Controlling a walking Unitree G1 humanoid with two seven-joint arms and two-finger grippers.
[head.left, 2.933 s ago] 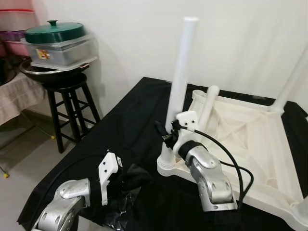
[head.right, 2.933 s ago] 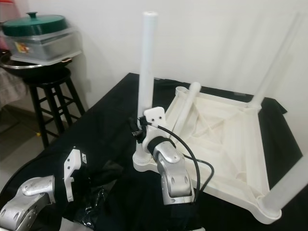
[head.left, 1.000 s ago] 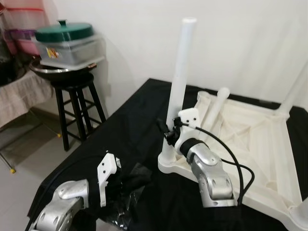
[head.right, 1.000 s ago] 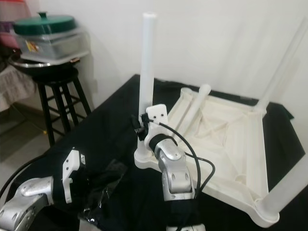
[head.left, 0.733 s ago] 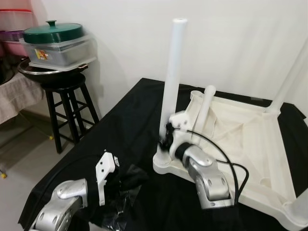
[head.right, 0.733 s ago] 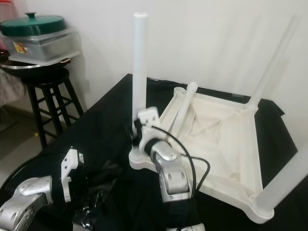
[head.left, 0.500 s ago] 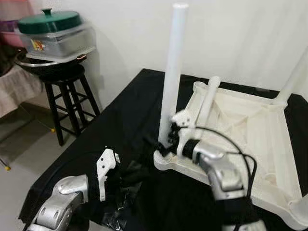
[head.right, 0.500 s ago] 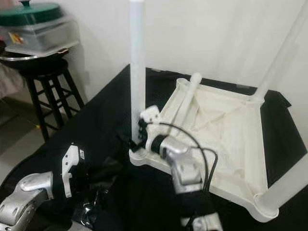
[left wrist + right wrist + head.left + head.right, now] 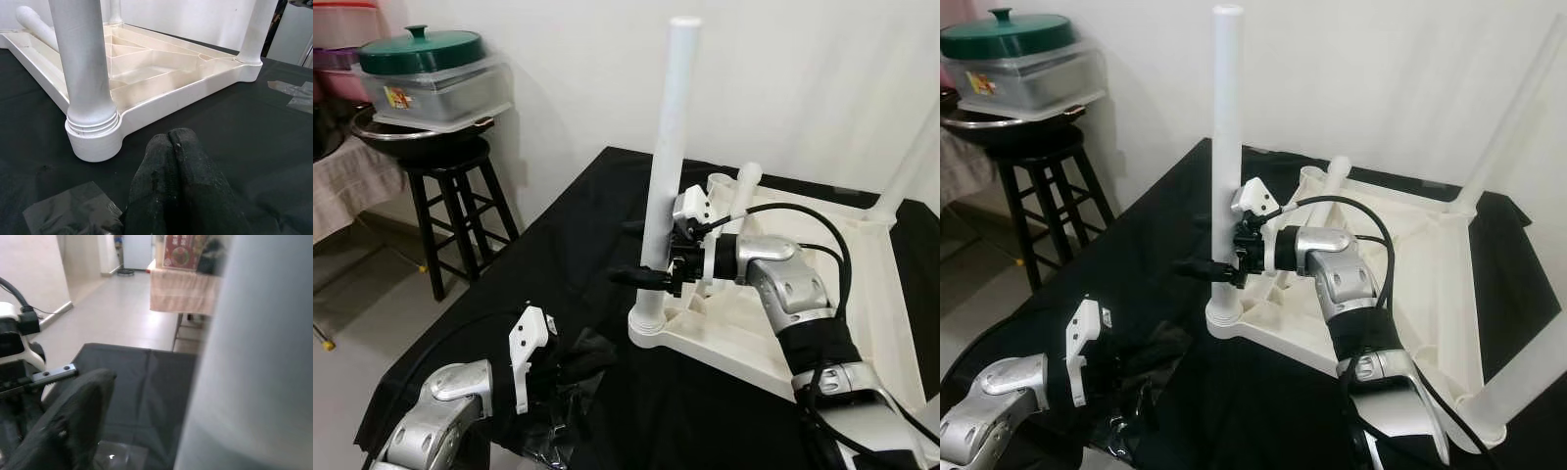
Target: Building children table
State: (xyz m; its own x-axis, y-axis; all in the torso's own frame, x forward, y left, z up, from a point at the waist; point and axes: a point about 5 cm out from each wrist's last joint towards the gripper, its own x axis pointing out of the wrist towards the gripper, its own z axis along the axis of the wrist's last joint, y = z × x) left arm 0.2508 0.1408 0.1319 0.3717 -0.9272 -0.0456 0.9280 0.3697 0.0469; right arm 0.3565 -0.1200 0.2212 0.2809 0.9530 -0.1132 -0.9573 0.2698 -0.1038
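Now reaching sideways, right gripper open around upright white leg, low above its corner socket on upturned tabletop, atop black cloth. Earlier approached from below; probably to seat or twist it. Left gripper pressed shut, idle nearby, unchanged. Loose leg lying inside tabletop.

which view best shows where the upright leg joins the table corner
The left wrist view: the leg's base sits seated in the corner socket of the upturned table, close and sharp. The eye views show the whole leg with the right tool around it, the joint small. The right wrist view shows a blurred stretch of leg.
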